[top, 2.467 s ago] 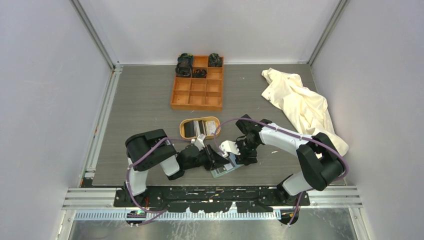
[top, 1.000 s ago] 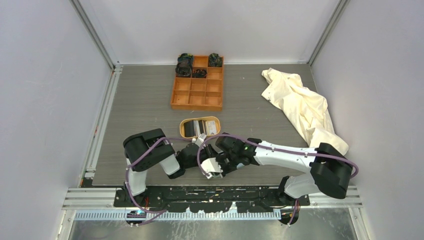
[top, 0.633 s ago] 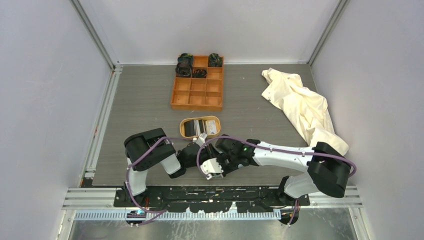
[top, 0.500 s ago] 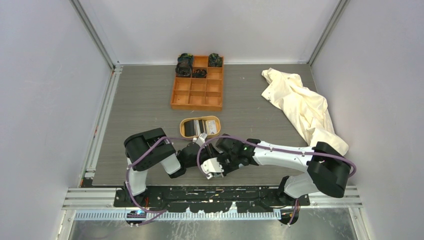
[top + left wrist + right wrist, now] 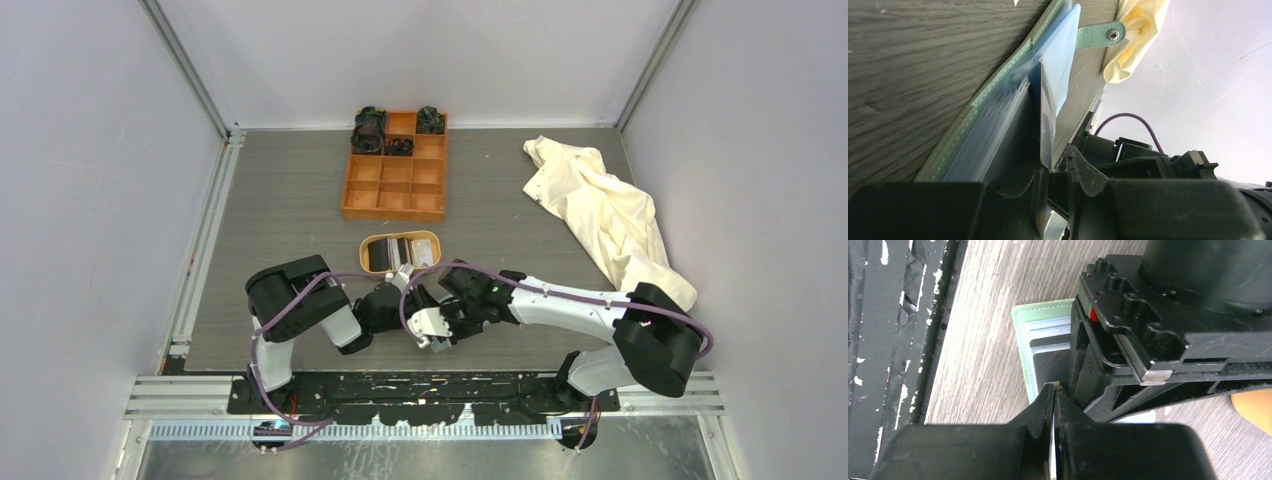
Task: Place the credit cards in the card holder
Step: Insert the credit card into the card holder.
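Sage-green card holder (image 5: 1040, 311), orange box (image 5: 394, 186), cream cloth (image 5: 600, 205).

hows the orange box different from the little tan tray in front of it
Shape: the orange box is square-cornered and split into twelve compartments; the tan tray is oval with one hollow.
Size: the box is clearly larger than the tray.
Contents: the box holds dark items in a few far compartments; the tray holds cards in a row.
Both are open-topped and sit on the table.
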You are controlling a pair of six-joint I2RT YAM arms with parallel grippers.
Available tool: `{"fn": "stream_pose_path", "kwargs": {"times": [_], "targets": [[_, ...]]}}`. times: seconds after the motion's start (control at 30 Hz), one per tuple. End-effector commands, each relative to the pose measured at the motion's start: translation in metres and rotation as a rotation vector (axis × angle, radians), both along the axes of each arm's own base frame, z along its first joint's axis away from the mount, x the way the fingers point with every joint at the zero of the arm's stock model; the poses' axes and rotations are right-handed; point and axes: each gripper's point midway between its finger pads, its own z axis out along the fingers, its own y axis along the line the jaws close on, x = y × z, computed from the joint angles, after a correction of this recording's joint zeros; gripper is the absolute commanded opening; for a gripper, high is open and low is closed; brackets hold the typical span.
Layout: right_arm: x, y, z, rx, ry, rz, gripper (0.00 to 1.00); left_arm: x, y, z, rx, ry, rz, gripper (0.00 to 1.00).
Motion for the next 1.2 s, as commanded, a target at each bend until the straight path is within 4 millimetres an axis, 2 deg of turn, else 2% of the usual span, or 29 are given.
{"fn": "stream_pose_path", "kwargs": {"times": [0.0, 0.43, 0.93, 1.17], "targets": [[0.021, -0.004, 0.006, -0.009, -0.073, -0.036, 0.02, -0.016, 0.025, -0.046, 0.185, 0.062, -0.033, 0.22], [0.036, -0.005, 0.009, -0.003, -0.094, -0.117, 0.02, -0.018, 0.034, -0.041, 0.222, 0.041, -0.034, 0.25], [0.032, -0.003, 0.013, 0.023, -0.046, -0.13, 0.05, -0.02, 0.055, -0.032, 0.314, 0.003, -0.023, 0.26], [0.025, 0.005, 0.043, 0.173, 0.13, -0.204, 0.08, -0.022, 0.071, -0.021, 0.378, -0.043, -0.022, 0.26]]}}
